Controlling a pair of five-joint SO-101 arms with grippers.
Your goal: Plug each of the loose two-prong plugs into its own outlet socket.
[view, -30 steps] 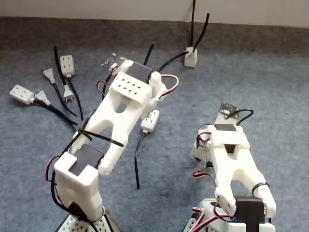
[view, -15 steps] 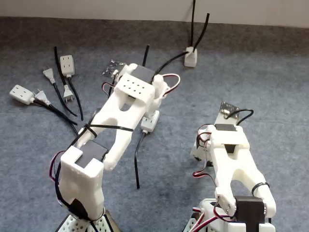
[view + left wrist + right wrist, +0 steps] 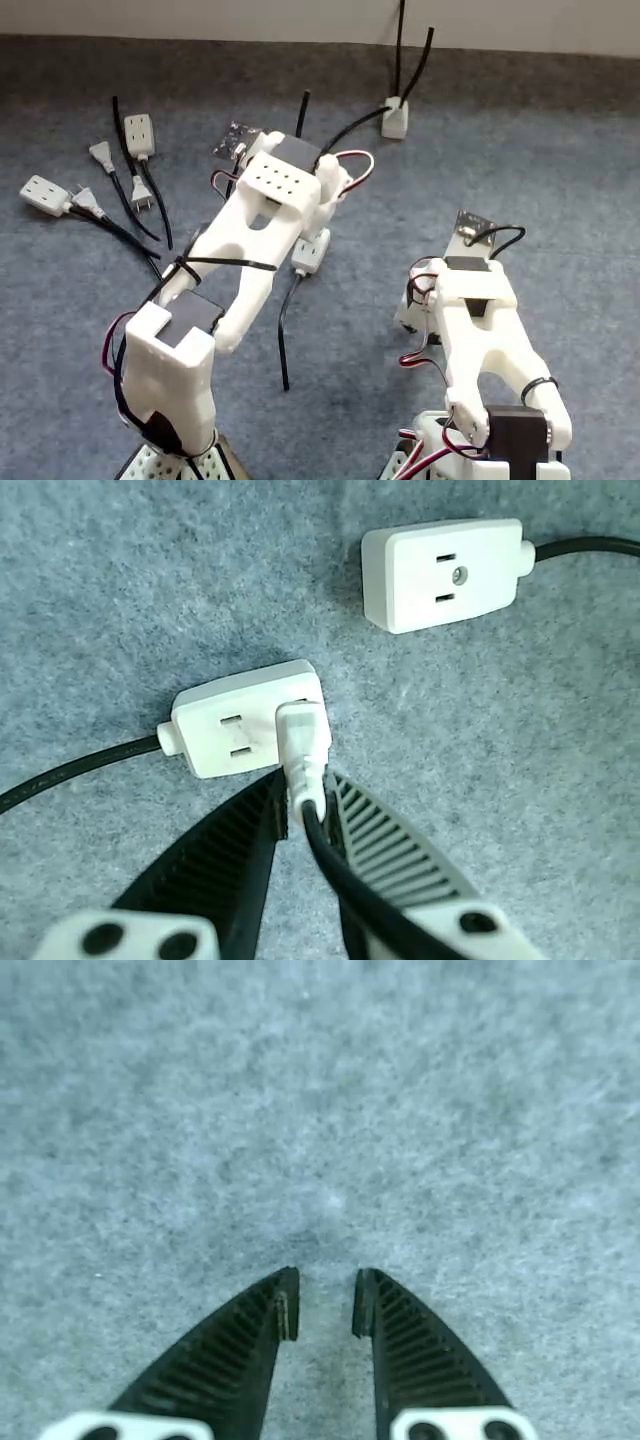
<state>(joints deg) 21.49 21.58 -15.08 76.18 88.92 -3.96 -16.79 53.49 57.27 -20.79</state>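
My left claw (image 3: pixel 305 802) is clenched on the plug (image 3: pixel 300 742) at the socket (image 3: pixel 225 730). I should press straight along the prongs, without twisting, until flush. My right claw (image 3: pixel 322 1305) is released, empty.

Swings the left arm (image 3: pixel 262 225) a little to the right in the high view, all within the first half second. Brings the wrist farther over the white outlet (image 3: pixel 310 254), covering more of it. Levels the black strap (image 3: pixel 225 264) across the forearm from slanted to nearly flat. Tips the black cord (image 3: pixel 302 112) beyond the wrist from leaning to almost upright.
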